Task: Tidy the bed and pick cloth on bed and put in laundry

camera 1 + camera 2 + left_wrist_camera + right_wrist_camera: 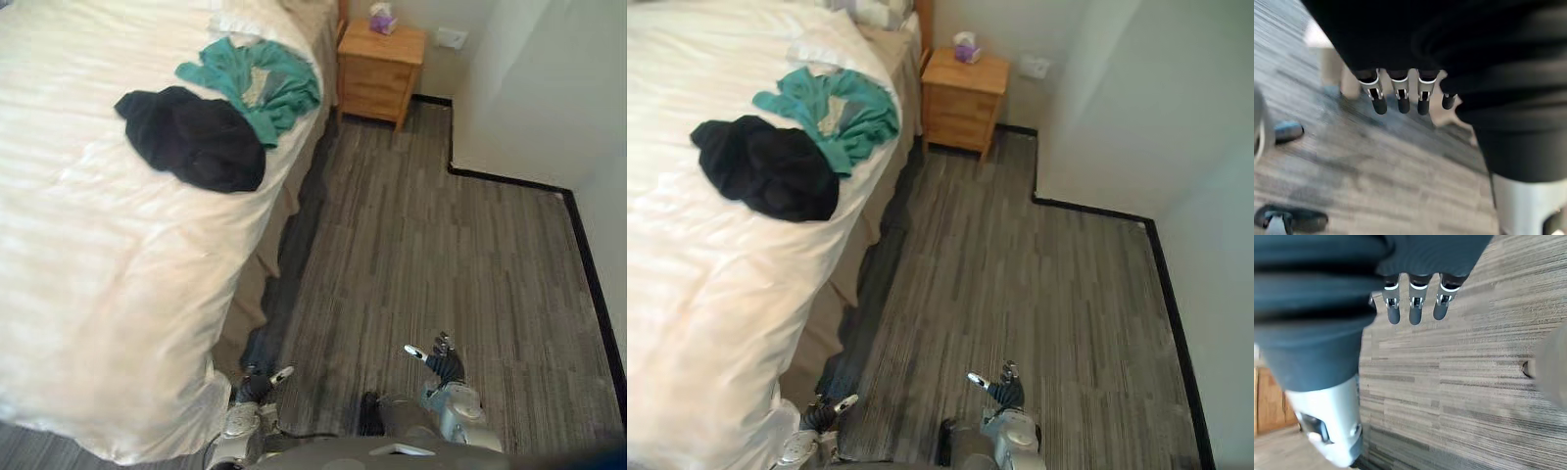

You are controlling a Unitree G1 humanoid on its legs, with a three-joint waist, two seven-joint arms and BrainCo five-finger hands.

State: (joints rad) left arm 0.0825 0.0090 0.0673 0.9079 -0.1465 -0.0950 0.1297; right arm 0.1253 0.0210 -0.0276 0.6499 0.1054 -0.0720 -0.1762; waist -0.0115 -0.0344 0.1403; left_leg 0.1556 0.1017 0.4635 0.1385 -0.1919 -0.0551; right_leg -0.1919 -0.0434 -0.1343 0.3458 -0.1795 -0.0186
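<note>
Two cloths are lying on the white bed [98,294], which is taking up the left side of the room. The black cloth [196,137] is bunched up near the bed's right edge. The green cloth [260,83] is lying just behind it, farther away, and the two are touching. Both are lying in loose heaps, so they are likely to feel soft and floppy when lifted. The left hand [257,385] is being held low, by the near corner of the bed, over the grey floor [441,245]. Its fingers [1400,95] are being held straight and a little apart, and nothing is being gripped by them. The right hand [443,360] is being held low too, farther right over the floor, and its fingers [1415,311] are also being held straight and loose with nothing in them. Both hands are well apart from the cloths, so it seems that no picking up is being done yet. The hands are probably being held open so that they are ready to grab. A wooden bedside table [380,73] is standing at the far end beside the bed, and a small tissue box [382,18] is resting on top of it. The black cloth is the nearer one, so it is probably the one to be reached for first.
</note>
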